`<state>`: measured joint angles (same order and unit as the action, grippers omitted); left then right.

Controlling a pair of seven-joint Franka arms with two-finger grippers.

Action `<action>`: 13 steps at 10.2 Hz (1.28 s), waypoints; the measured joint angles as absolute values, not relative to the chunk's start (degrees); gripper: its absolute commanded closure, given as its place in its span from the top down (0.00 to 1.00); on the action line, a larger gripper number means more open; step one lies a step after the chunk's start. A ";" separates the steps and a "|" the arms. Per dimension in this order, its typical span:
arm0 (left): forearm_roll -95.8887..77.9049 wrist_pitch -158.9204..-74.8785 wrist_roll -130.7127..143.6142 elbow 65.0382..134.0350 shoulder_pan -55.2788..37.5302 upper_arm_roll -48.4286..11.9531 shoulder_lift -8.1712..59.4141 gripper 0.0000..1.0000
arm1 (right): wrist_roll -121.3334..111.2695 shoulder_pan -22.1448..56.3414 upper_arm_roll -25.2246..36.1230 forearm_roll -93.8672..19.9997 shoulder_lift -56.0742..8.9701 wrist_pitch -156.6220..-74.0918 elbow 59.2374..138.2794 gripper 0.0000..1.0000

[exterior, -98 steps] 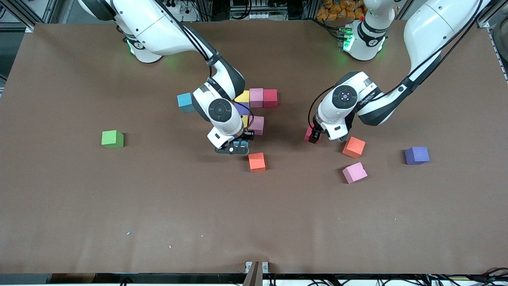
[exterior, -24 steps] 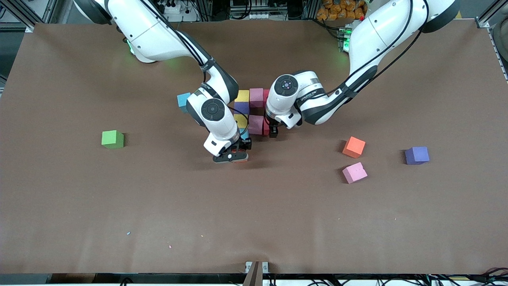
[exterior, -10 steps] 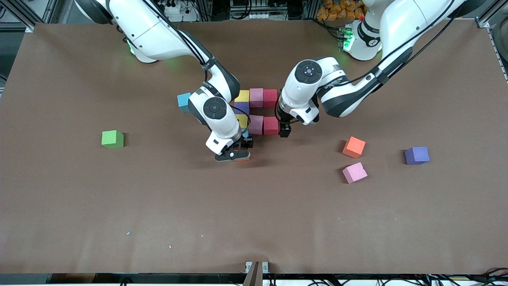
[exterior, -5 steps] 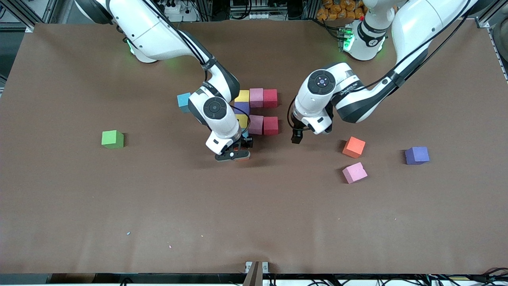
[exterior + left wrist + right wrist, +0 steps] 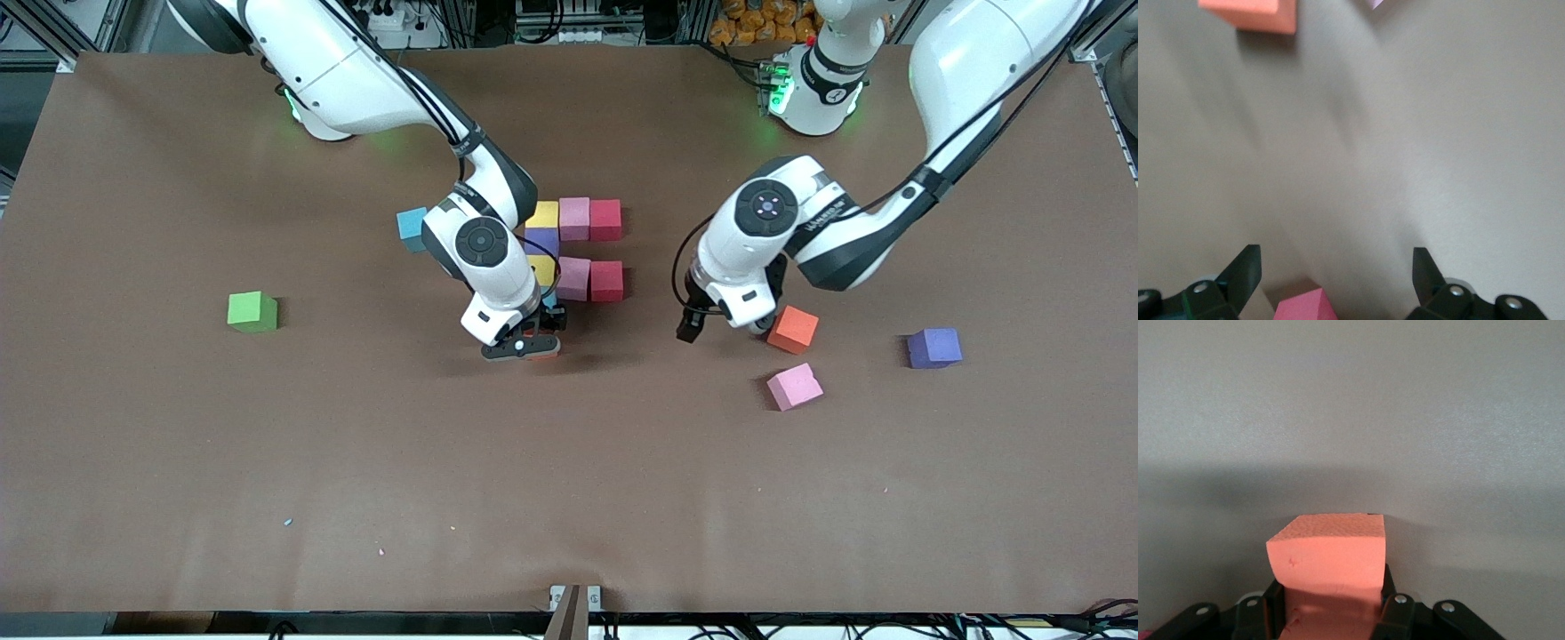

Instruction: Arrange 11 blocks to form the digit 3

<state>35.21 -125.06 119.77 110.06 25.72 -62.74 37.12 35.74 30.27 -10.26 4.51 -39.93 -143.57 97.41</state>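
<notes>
The blocks forming the partial figure are sitting mid-worktop: a yellow block (image 5: 543, 214), a pink block (image 5: 574, 218) and a red block (image 5: 605, 220) are making a touching row. Nearer the front camera, a purple block (image 5: 541, 240) is touching the yellow one, and a second row is showing a second yellow block (image 5: 541, 269), a second pink block (image 5: 574, 278) and a second red block (image 5: 607, 281). A blue block (image 5: 412, 228) is lying beside the right arm's wrist, apart from the figure. Toward the left arm's end, a loose orange block (image 5: 792, 329), a loose pink block (image 5: 794, 386) and a loose purple block (image 5: 934, 347) are lying scattered. A green block (image 5: 252, 311) is lying alone toward the right arm's end.

The right wrist view is showing what the front view mostly hides: the right claw (image 5: 1331, 603) is clamping a held orange block (image 5: 1328, 557), fingers tight on its sides. In the front view this claw (image 5: 523, 345) is sitting low, just nearer the camera than the figure.

The left claw (image 5: 690, 327) is hanging over bare worktop (image 5: 569, 480) beside the loose orange block, fingers spread wide and holding nothing, as the left wrist view confirms (image 5: 1335, 267).
</notes>
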 measured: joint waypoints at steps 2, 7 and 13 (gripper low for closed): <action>35.21 -122.92 112.16 107.80 26.95 -62.56 37.12 1.00 | 35.76 30.27 -10.27 4.51 -39.92 -143.57 97.42 0.00; 35.21 -121.58 92.56 104.66 27.37 -56.43 37.25 1.00 | 35.80 30.27 -10.29 4.51 -39.91 -143.59 97.45 0.00; 35.20 -119.35 69.87 100.54 27.35 -50.36 37.67 1.00 | 37.12 30.27 -10.45 4.51 -39.90 -143.60 97.49 0.00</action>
